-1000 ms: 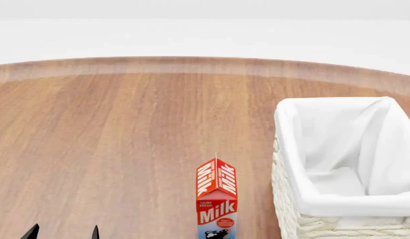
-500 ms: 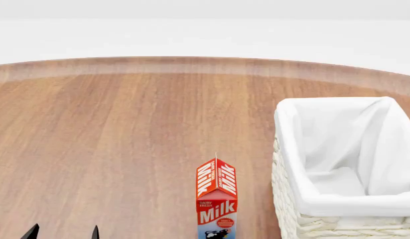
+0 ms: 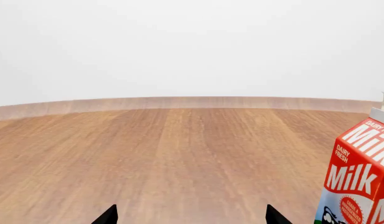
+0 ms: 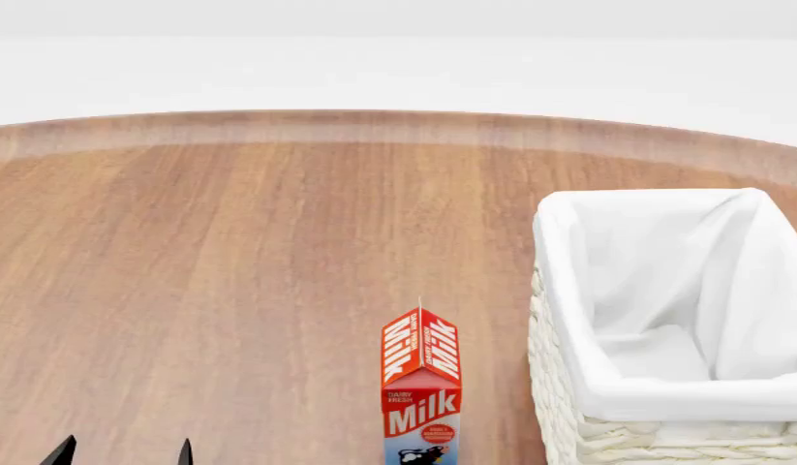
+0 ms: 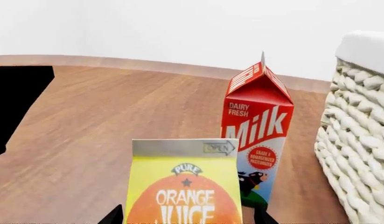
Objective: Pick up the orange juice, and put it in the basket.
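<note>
**Orange juice stands between your right fingertips**

Your right gripper (image 5: 188, 215) has its jaws apart, with the upright orange juice (image 5: 184, 184) between them; contact I cannot tell. The milk carton (image 5: 257, 135) stands behind it, beside the basket (image 4: 567, 291). Your left gripper (image 3: 187, 217) is spread wide over the bare table (image 3: 179, 154).

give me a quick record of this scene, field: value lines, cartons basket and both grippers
orange juice: upright, right in front of the right gripper, seen only in the right wrist view
milk carton: upright on the table, beside the basket, behind the juice
basket: white liner, nothing inside where visible
right gripper: jaws open, tips either side of the juice, contact unclear
left gripper: jaws open, holding nothing
juice in basket: not yet
</note>
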Tool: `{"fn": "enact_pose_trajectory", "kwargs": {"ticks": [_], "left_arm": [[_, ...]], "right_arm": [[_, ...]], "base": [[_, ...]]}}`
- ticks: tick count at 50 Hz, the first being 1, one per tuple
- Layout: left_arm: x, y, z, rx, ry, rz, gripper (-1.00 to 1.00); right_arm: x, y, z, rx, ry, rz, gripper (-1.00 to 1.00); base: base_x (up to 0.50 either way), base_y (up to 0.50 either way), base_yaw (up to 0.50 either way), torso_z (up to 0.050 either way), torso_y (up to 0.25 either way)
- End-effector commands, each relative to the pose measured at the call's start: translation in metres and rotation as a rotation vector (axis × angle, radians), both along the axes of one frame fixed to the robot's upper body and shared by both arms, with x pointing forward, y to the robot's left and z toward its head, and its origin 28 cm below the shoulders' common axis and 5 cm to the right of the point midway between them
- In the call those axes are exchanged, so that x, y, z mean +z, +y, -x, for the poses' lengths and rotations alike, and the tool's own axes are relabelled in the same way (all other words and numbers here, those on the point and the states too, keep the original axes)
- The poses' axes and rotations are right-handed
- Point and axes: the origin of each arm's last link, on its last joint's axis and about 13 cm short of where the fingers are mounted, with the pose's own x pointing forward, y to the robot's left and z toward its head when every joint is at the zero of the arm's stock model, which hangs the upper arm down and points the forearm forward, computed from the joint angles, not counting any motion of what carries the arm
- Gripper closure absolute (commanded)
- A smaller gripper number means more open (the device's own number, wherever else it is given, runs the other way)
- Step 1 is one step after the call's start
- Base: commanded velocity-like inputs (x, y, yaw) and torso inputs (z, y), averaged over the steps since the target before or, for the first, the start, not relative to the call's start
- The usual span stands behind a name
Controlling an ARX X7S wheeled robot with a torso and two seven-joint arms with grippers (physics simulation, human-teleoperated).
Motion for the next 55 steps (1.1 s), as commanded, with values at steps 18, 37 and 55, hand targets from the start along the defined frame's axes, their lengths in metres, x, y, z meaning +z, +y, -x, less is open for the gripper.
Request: {"fn": "enact_pose_trajectory", "kwargs": {"ticks": [18,37,55], "left_arm": [[0.000,0.000,0.000,0.000,0.000,0.000,-1.00],[0.000,0.000,0.000,0.000,0.000,0.000,-1.00],[0.000,0.000,0.000,0.000,0.000,0.000,-1.00]], "right_arm": [[-0.007,0.002,-0.003,0.002,0.014,0.013,-1.00],[-0.005,0.003,-0.003,0.008,0.006,0.011,1.00],[0.016,0.003,0.004,0.013,-0.033,-0.026,1.00]], "base": [[0.00,0.00,0.00,0.000,0.000],[0.00,0.00,0.00,0.000,0.000],[0.00,0.00,0.00,0.000,0.001]]}}
